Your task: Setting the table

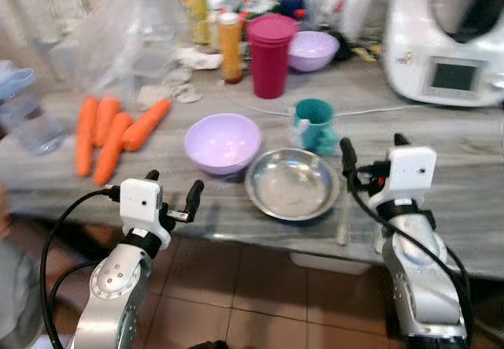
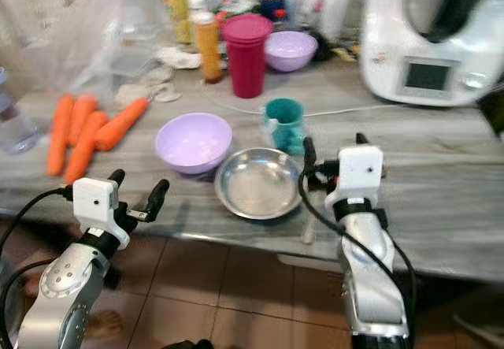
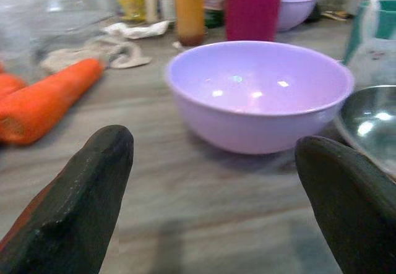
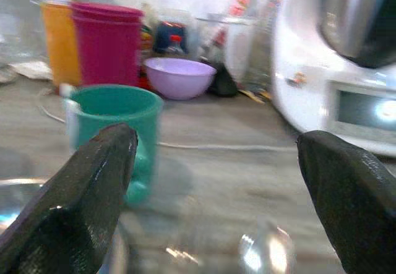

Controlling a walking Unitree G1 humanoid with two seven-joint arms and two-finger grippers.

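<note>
A lilac plastic bowl (image 1: 223, 142) stands on the grey counter (image 1: 441, 168), touching a shallow steel bowl (image 1: 291, 183) to its right. Behind the steel bowl is a teal mug (image 1: 315, 124). A metal utensil (image 1: 343, 221) lies by the counter's front edge, right of the steel bowl. My left gripper (image 1: 173, 185) is open at the front edge, just before the lilac bowl (image 3: 257, 94), holding nothing. Beside the steel bowl, my right gripper (image 1: 374, 148) hovers open over the counter and points past the mug (image 4: 114, 132).
Several carrots (image 1: 110, 132) lie at the left, near a clear water jug (image 1: 27, 116). At the back stand stacked magenta cups (image 1: 270, 53), an orange bottle (image 1: 230, 46) and a second lilac bowl (image 1: 313, 50). A white kitchen machine (image 1: 453, 34) occupies the back right.
</note>
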